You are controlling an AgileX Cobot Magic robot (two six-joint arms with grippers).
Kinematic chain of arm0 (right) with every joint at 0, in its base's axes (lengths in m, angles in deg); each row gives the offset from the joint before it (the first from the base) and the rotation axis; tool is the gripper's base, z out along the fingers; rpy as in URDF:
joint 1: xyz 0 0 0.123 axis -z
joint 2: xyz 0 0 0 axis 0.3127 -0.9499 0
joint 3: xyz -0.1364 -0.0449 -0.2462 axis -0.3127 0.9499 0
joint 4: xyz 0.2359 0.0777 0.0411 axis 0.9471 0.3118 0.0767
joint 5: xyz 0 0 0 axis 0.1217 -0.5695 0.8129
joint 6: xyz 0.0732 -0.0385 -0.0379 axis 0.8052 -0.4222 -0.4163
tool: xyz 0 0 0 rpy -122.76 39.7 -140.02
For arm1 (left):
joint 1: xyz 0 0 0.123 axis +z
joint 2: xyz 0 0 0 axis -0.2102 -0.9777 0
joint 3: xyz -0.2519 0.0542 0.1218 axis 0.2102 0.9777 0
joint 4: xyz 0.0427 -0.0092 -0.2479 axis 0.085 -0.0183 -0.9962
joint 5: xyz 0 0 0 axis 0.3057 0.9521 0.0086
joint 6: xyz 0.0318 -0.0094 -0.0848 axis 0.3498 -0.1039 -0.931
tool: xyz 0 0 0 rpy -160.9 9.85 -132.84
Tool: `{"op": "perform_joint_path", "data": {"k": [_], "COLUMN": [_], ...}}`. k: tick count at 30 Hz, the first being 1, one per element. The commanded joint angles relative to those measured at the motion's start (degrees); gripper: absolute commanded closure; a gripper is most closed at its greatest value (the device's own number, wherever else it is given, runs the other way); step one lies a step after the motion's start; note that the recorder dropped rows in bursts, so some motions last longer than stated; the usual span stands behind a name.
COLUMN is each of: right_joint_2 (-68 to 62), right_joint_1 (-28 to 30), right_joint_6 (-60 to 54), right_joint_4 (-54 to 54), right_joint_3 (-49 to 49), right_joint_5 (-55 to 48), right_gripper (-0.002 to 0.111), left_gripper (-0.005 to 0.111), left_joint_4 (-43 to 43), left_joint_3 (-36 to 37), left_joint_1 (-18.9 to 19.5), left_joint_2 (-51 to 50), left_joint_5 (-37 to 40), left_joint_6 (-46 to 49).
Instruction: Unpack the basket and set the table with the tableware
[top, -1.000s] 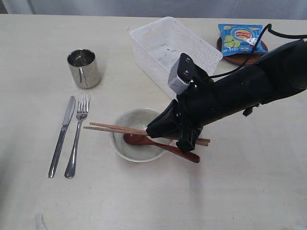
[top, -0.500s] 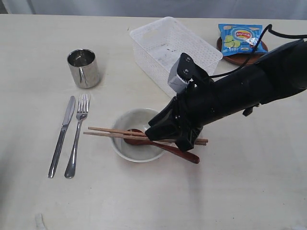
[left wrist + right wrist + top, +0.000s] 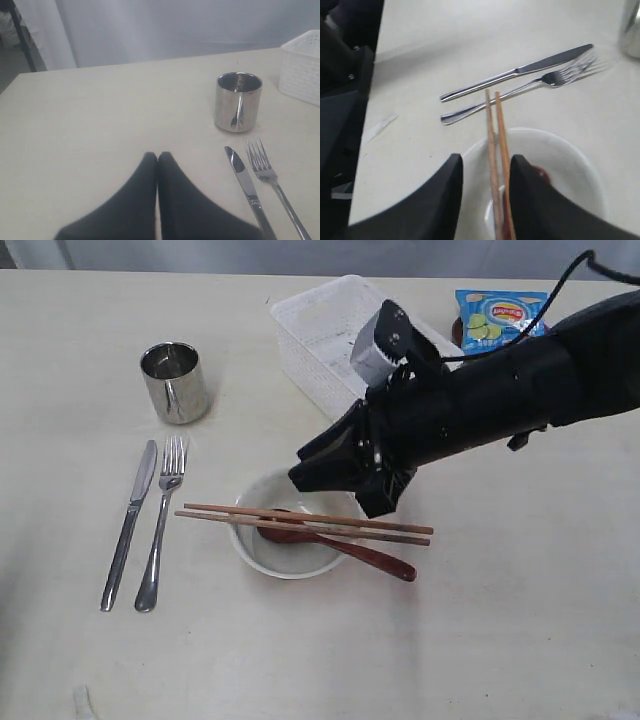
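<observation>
Behind the right arm (image 3: pixel 480 405), the basket (image 3: pixel 320 330) is half-hidden.

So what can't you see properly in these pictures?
- Exterior view: the right arm covers part of the basket, so some of its inside is hidden.
- Left wrist view: the knife and fork handles are cut off by the bottom edge.
- Right wrist view: the spoon is blurry, mostly behind the right pincer.

Steel cup (image 3: pixel 174 382) mirror-shiny; wooden chopsticks (image 3: pixel 300 522) matt; plastic basket (image 3: pixel 320 330) white, perforated; table (image 3: pixel 500 620) matt, smooth.
</observation>
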Motion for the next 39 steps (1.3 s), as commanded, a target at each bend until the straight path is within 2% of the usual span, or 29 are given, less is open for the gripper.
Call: {"op": "perform_joint_path", "data": {"k": [1, 8, 11, 16, 18, 22, 27, 29, 31, 34, 36, 39], "right_joint_2": [5.75, 14.47, 16.75, 17.68, 17.68, 17.04, 16.93, 16.93, 16.93, 16.93, 16.93, 16.79], "right_joint_1": [0.34, 0.34, 0.34, 0.34, 0.34, 0.34, 0.34, 0.34, 0.34, 0.34, 0.34, 0.34], "right_joint_6": [9.51, 25.58, 36.98, 60.90, 69.40, 89.43, 96.46, 97.83, 104.31, 106.59, 107.30, 113.65], "right_joint_4": [-4.87, -16.27, -24.66, -43.17, -51.21, -67.84, -69.97, -69.97, -69.86, -69.97, -71.63, -76.91], "right_joint_3": [-0.43, -0.43, -0.43, -0.43, -0.43, -0.43, -0.53, -3.64, -9.35, -13.21, -11.72, -5.73], "right_joint_5": [11.03, 25.46, 29.02, 29.08, 28.43, 24.01, 22.81, 22.56, 22.16, 12.30, 5.85, 6.82], "right_gripper": [0.077, 0.077, 0.077, 0.077, 0.083, 0.109, 0.109, 0.109, 0.109, 0.109, 0.109, 0.109], "left_gripper": [0.107, 0.107, 0.107, 0.107, 0.107, 0.107, 0.107, 0.107, 0.107, 0.107, 0.107, 0.107], "left_joint_4": [-0.26, -0.26, -0.26, -0.26, -0.26, -0.26, -0.26, -0.26, -0.26, -0.26, -0.26, -0.26], "left_joint_3": [0.13, 0.13, 0.13, 0.13, 0.13, 0.13, 0.13, 0.13, 0.13, 0.13, 0.13, 0.13], "left_joint_1": [-0.29, -0.29, -0.29, -0.29, -0.29, -0.29, -0.29, -0.29, -0.29, -0.29, -0.29, -0.29], "left_joint_2": [0.11, 0.11, 0.11, 0.11, 0.11, 0.11, 0.11, 0.11, 0.11, 0.11, 0.11, 0.11], "left_joint_5": [-0.03, -0.03, -0.03, -0.03, -0.03, -0.03, -0.03, -0.03, -0.03, -0.03, -0.03, -0.03], "left_joint_6": [-0.13, -0.13, -0.13, -0.13, -0.13, -0.13, -0.13, -0.13, -0.13, -0.13, -0.13, -0.13]}}
